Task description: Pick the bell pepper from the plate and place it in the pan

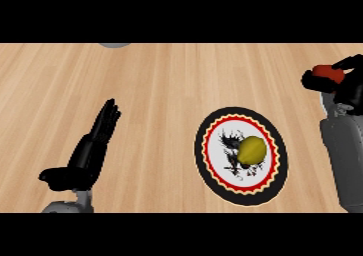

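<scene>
A red bell pepper (328, 75) is up at the right edge of the head view, with my right hand (355, 86) curled round it above the wooden counter. Most of the pepper is hidden by the fingers. The round plate (213, 131), black-rimmed with a red and white band, lies lower centre-right, to the left of my right forearm. A yellow-olive rounded item (252, 151) rests on its middle. My left hand (95, 142) rests open at the lower left, fingers straight and pointing away, holding nothing.
A grey rounded sliver (114, 44) shows at the top edge, left of centre; too little is visible to tell what it is. Light wooden counter (176, 85) stretches between the hands and beyond the plate.
</scene>
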`<state>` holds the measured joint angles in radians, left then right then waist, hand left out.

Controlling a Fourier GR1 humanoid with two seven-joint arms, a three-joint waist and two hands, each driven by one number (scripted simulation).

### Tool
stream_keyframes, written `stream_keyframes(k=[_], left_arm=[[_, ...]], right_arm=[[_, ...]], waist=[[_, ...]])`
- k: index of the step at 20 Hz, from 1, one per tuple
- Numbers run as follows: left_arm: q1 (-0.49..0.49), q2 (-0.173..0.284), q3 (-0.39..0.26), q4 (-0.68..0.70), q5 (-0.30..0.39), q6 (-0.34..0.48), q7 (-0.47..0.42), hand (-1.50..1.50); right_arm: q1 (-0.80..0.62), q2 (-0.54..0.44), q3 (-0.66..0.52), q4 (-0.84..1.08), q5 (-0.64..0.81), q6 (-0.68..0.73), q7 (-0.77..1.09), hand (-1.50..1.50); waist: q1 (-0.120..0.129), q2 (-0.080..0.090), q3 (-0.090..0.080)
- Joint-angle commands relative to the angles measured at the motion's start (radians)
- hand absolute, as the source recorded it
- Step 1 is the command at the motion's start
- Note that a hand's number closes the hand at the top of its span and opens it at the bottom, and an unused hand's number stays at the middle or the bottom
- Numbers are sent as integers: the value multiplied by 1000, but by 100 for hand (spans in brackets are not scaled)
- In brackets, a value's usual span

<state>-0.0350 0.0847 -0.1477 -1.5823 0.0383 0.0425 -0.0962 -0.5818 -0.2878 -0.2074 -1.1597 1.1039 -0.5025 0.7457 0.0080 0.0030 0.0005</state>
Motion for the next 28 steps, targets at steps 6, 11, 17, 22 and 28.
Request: stream_keyframes(k=[6,11,17,22,28], left_arm=[[7,-8,-16,-9,-15,-8,7,0],[-39,-43,-35,5,-42,21,26,0],[-39,-2,7,5,-7,-27,12,0],[-47,-38,-23,38,-24,-13,-14,0],[-46,-11,-7,25,-3,-47,-10,0]], right_arm=[[54,-180,-127,294,13,-268,-195,150],[-29,-270,-235,483,-179,-393,-413,150],[-102,-366,-327,676,-318,-416,-639,150],[-92,-394,-324,842,-331,-102,-548,-150],[-146,-384,-396,903,-440,63,-695,-150]], waist=[[5,3,1],[13,8,3],[30,13,4],[48,25,5],[58,26,8]])
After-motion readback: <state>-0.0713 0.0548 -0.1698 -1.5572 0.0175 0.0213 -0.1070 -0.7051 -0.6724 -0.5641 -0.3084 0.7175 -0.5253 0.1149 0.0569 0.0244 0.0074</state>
